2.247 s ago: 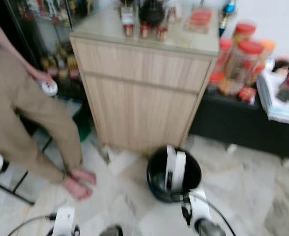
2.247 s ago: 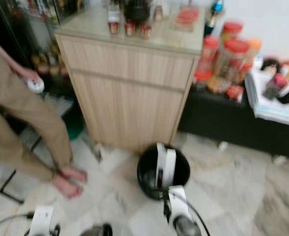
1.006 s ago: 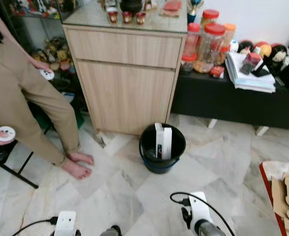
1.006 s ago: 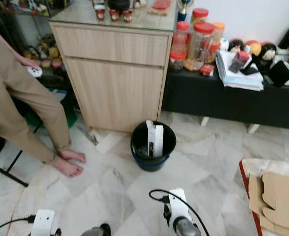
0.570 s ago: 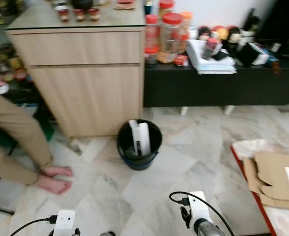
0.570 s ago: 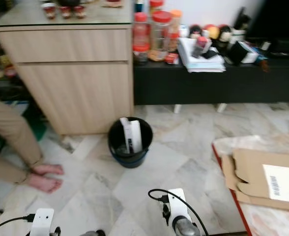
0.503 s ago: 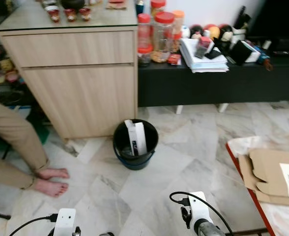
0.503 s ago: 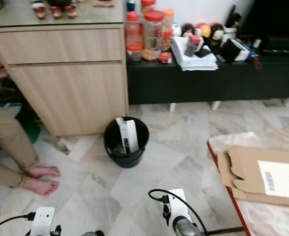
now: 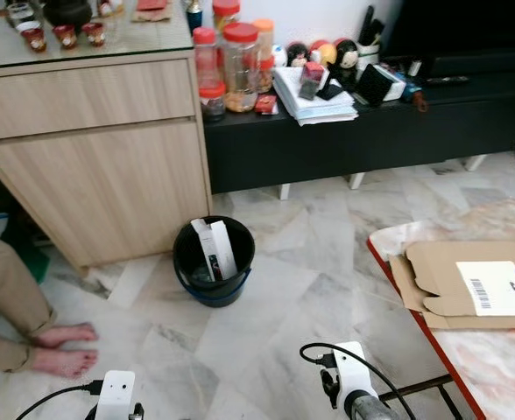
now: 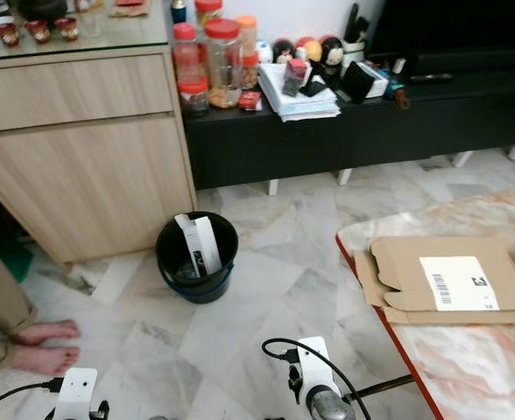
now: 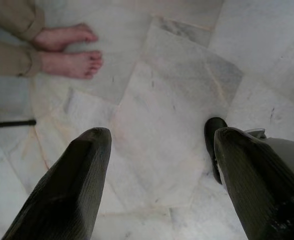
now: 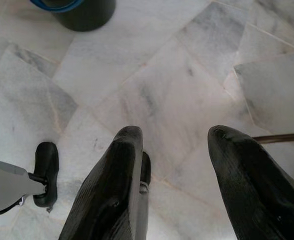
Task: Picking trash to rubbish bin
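Observation:
A black rubbish bin (image 9: 207, 291) with a blue band stands on the marble floor in front of the wooden cabinet. A white carton (image 9: 212, 249) stands upright inside it. A flattened cardboard box (image 9: 468, 284) with a barcode label lies on the marble-topped table (image 9: 503, 367) at the right. Both arms hang low. My left gripper (image 11: 159, 135) is open above bare floor with nothing between its fingers. My right gripper (image 12: 176, 132) is open too, also holding nothing, and the bin (image 12: 84, 10) is a short way ahead of it.
A person's bare feet (image 9: 60, 350) rest on the floor at the left. The light wood cabinet (image 9: 91, 149) and a low black bench (image 9: 371, 131) loaded with jars and books line the wall. The table's red edge (image 9: 398, 297) juts in from the right.
The camera has turned right and drawn back from the bin, so the bin and person slid left and the table with the cardboard came into view. The carton stays in the bin.

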Motion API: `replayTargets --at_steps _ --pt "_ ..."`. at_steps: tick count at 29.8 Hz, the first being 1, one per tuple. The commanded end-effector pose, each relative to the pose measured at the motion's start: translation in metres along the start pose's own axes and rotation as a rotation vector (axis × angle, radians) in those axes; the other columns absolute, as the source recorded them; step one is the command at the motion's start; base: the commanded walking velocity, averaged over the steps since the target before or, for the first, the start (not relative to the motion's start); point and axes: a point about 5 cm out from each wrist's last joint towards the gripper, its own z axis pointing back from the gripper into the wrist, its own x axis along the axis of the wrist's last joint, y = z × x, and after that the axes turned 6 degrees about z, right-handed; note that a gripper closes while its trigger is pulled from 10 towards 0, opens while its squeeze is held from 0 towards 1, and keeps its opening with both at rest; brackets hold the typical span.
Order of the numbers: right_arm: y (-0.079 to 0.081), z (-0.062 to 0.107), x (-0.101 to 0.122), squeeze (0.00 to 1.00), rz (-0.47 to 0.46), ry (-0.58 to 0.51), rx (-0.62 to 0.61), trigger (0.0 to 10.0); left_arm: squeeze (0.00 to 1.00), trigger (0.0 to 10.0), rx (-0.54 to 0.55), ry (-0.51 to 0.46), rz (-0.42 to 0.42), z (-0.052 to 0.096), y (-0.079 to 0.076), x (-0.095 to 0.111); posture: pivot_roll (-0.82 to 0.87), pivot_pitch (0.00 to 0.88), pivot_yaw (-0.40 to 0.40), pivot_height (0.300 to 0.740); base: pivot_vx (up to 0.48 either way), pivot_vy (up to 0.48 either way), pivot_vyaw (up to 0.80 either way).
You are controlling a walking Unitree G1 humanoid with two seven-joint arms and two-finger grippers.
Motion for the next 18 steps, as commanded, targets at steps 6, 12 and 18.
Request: replayTargets --at_steps 6,12,18 --pt "0.0019 0.0006 -0.0039 0.0 0.012 0.019 0.01 10.0 0.0 10.0 0.021 0.041 -0.034 0.0027 0.0036 -0.011 0.16 0.134 -0.025 0.74 0.0 -0.302 -0.74" --pt "0.0023 0.0009 -0.0057 0.0 0.02 0.027 0.015 10.0 0.0 10.0 0.015 0.038 -0.024 0.0027 0.0026 -0.0107 0.16 0.136 -0.027 0.74 0.0 0.0 -0.74" --pt "0.0047 0.001 -0.006 0.0 0.025 0.029 0.029 10.0 0.0 10.0 0.014 0.041 -0.02 0.0027 0.0027 -0.0109 0.16 0.135 -0.027 0.74 0.0 0.0 -0.74"
